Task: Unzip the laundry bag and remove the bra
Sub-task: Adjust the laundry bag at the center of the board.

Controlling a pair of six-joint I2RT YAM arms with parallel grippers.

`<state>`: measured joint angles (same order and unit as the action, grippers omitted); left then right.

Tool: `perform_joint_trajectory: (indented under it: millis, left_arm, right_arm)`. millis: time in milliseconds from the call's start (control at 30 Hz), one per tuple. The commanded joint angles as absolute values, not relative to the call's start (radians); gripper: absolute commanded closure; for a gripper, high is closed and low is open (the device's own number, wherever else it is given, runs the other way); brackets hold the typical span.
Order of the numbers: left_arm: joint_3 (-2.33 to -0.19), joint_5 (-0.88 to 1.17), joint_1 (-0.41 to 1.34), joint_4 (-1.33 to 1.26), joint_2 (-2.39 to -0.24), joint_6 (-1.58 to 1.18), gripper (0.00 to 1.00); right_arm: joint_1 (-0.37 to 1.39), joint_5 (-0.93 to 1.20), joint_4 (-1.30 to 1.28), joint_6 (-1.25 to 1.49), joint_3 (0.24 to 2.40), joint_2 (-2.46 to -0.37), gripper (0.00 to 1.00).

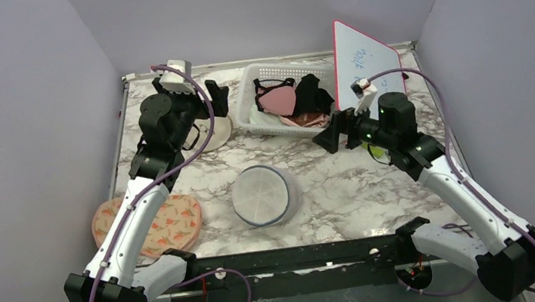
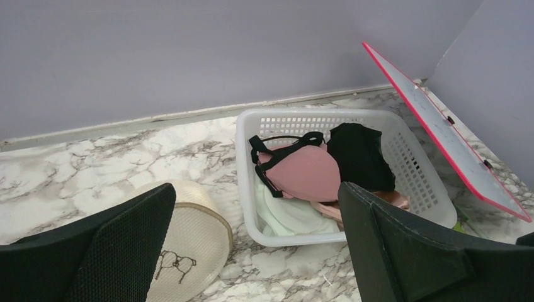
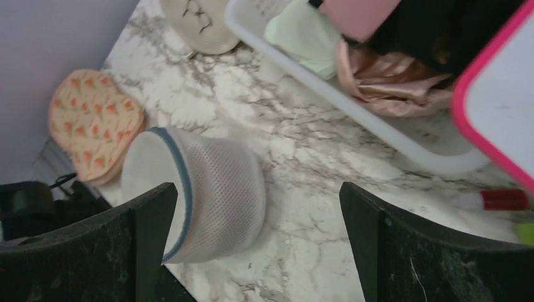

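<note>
The laundry bag point(image 1: 262, 195), a round white mesh drum with a grey-blue zip ring round its flat top, sits zipped shut on the marble table near the front middle. Whether the bra is inside cannot be seen. My left gripper point(image 1: 216, 97) hangs open at the back left, far from the bag, over the cream case. Through its open jaws point(image 2: 257, 189) the left wrist view shows the basket, not the bag. My right gripper point(image 1: 330, 136) is open, up and to the right of the bag. In the right wrist view the bag point(image 3: 214, 195) lies below and between the gripper's point(image 3: 257, 189) spread fingers, untouched.
A white basket point(image 1: 249, 120) of pink and black garments stands at the back middle. A red-edged whiteboard point(image 1: 364, 60) leans at the back right. A cream round case with a black drawing point(image 2: 189, 245) lies left of the basket. A peach patterned pouch point(image 1: 159, 224) lies front left. A red marker point(image 3: 497, 199) lies near the whiteboard.
</note>
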<state>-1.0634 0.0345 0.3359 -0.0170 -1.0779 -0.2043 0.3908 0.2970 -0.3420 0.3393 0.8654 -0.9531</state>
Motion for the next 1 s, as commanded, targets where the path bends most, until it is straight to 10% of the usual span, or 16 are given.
perform_joint_trajectory:
  millis: [0,400,967]
  left_arm:
    - [-1.057,0.041,0.341,-0.039,-1.081,-0.211,0.01]
    - [-1.079,0.053,0.342,-0.010,-1.132,-0.224,0.01]
    - [-1.153,-0.044,0.353,0.116,-1.212,-0.261,0.01]
  right_arm:
    - [0.425,0.575,-0.246,0.409,0.849,-1.043,0.00]
    - [0.683,0.430,-0.275,0.431,0.873,-1.242,0.01]
    - [0.745,0.361,-0.188,0.484,0.903,-1.430,0.30]
